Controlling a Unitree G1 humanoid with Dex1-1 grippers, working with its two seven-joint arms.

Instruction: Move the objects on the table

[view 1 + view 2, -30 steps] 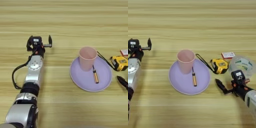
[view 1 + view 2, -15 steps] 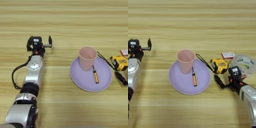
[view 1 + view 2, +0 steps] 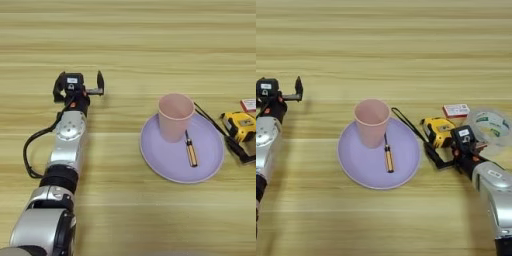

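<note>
The yellow tape measure (image 3: 438,131) sits on the bench (image 3: 406,45) just right of the purple plate (image 3: 356,165), which holds the pink cup (image 3: 372,122) and little screwdriver (image 3: 388,157). The right end effector (image 3: 458,152) is right by it, fingers spread and holding nothing, likely ready to grab it. The left end effector (image 3: 80,90) rests far away, open and empty.

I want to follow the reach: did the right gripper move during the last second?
Yes. The right gripper has moved up and left, toward the tape measure; it now sits right beside it.

Cup (image 3: 175,116), screwdriver (image 3: 190,152) on plate (image 3: 156,155)
</note>
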